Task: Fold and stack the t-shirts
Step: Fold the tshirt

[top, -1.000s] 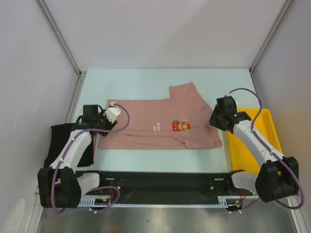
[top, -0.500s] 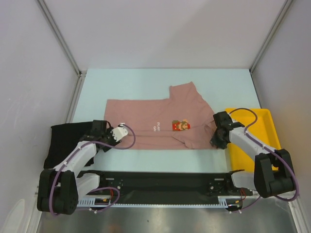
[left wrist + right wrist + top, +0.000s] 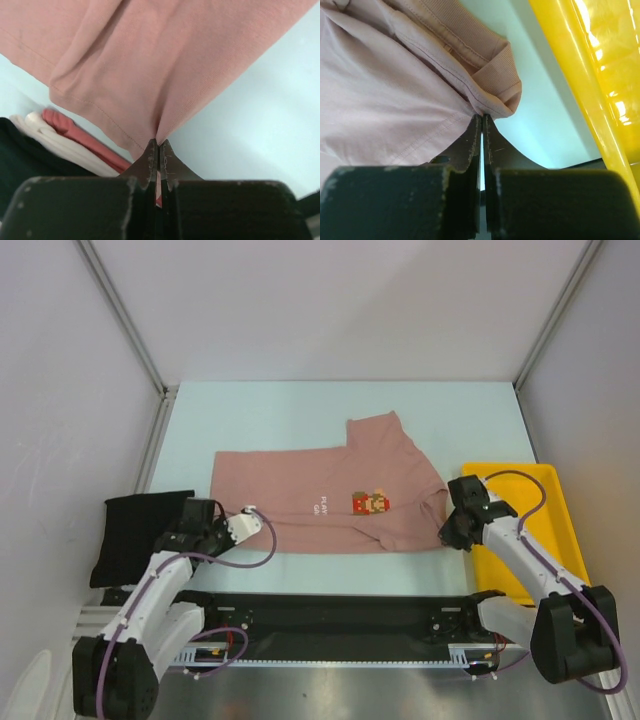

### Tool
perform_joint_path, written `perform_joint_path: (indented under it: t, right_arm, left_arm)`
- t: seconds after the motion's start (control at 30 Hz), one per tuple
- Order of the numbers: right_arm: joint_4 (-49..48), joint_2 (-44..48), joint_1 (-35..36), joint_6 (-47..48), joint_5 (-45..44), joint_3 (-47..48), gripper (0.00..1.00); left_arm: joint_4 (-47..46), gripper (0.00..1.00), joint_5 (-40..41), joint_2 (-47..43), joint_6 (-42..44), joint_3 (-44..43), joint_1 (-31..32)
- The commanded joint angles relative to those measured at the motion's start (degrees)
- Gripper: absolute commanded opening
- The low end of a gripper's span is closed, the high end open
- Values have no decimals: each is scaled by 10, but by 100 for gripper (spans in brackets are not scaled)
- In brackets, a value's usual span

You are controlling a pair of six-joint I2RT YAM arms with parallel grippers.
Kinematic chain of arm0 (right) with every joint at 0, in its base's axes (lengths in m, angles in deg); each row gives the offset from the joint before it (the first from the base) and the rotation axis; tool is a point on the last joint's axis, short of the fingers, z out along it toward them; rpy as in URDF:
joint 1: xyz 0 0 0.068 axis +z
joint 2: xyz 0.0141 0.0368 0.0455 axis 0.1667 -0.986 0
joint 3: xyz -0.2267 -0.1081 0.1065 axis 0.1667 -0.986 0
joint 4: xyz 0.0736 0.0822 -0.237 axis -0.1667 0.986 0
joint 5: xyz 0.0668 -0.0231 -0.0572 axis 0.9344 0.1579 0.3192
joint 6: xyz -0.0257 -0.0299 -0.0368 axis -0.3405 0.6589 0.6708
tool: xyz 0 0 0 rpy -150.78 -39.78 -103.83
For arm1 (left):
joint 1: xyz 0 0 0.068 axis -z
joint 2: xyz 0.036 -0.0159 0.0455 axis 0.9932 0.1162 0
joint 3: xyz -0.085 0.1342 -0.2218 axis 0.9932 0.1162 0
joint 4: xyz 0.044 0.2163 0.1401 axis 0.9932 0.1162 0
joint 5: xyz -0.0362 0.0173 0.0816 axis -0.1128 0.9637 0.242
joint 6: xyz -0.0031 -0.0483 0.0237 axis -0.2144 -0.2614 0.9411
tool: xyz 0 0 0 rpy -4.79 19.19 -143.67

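1. The black t-shirt (image 3: 140, 538) lies at the far left
2. The left gripper (image 3: 158, 146), parted a second ago, has dropped and clamped the near-left hem of the pink t-shirt (image 3: 320, 490)
3. The right gripper (image 3: 481, 119) likewise now pinches its near-right edge beside the yellow tray (image 3: 548, 490); a short pull toward the near side can likely begin

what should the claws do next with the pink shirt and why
Probably drag the near edge a little toward the near side of the table, then let go: the left claw and right claw are each shut on that edge of the flat pink t-shirt.
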Motion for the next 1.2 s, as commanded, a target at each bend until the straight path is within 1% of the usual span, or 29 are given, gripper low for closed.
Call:
perform_joint_path:
  t: [0.0,0.1,0.23,0.27,0.3,0.33,0.37,0.4,0.43,0.47,0.5,0.57,0.6,0.63,0.67,0.7,0.73,0.77,0.8,0.83,0.9,0.93,0.97,1.0,1.03,1.1,1.13,1.17]
  right_arm:
    - [57,23,2,-34,-5,-19,0]
    - [78,30,19,-57,-7,-6,0]
    - [114,86,22,-73,-34,-4,0]
    - [110,93,21,-73,-30,-5,13]
    - [99,98,19,-69,-25,-4,27]
    - [93,99,19,-66,-18,-1,38]
    - [88,93,19,-62,-11,16,54]
    - [83,86,20,-48,-7,33,64]
    - [74,78,25,-38,-4,51,68]
    - [71,59,29,-28,-2,70,79]
    - [67,50,33,-16,-2,122,79]
    - [39,15,44,31,-2,174,80]
    - [23,1,44,56,5,214,80]
    - [-20,-19,43,100,18,235,80]
    - [-39,-40,39,123,24,253,79]
    - [-64,-94,36,141,31,296,78]
    - [-71,-123,31,173,41,318,77]
    - [-76,-153,23,186,42,340,75]
    - [-79,-217,16,195,46,364,75]
    - [-88,-246,5,202,57,403,74]
    - [-102,-309,-20,216,112,446,67]
    - [-108,-372,-21,223,121,493,63]
    - [-107,-403,-20,237,120,520,53]
    - [-97,-433,-18,241,115,545,49]
    - [-89,-497,-19,243,110,574,47]
    - [-60,-559,-19,244,111,659,50]
    - [-50,-608,-20,244,119,686,56]
    - [-42,-634,-18,246,122,734,59]
  left_arm:
    - [81,0,-2,-29,42,1,0]
    - [109,0,-13,-30,46,9,0]
    - [136,1,-46,-37,47,-2,0]
    - [139,0,-52,-38,48,-6,0]
    - [140,9,-60,-36,50,-13,0]
    - [140,56,-64,-29,48,-19,0]
    - [139,77,-75,-26,48,-27,0]
    - [147,91,-80,-19,48,-53,0]
    - [149,98,-87,-8,46,-70,0]
    - [154,99,-98,-1,41,-90,0]
    - [152,100,-122,6,27,-135,-2]
    - [137,100,-153,40,-7,-181,-8]
    - [99,100,-165,55,-63,-222,-17]
    - [73,100,-162,76,-101,-239,-21]
    - [48,98,-153,120,-180,-255,-28]
    - [13,94,-131,150,-216,-286,-38]
    - [9,85,-124,178,-245,-305,-43]
    - [7,82,-119,205,-269,-324,-49]
    - [4,79,-117,261,-316,-356,-63]
    - [2,78,-116,284,-339,-371,-64]
    - [-19,74,-109,347,-387,-402,-94]
    - [-31,72,-86,369,-398,-411,-99]
    - [-40,71,-70,387,-404,-420,-101]
    - [-58,70,-52,406,-415,-440,-102]
    - [-62,69,-35,447,-420,-452,-104]
    - [-55,68,-31,491,-437,-493,-113]
    - [-50,70,-40,525,-444,-507,-116]
    - [-45,71,-43,543,-453,-520,-119]
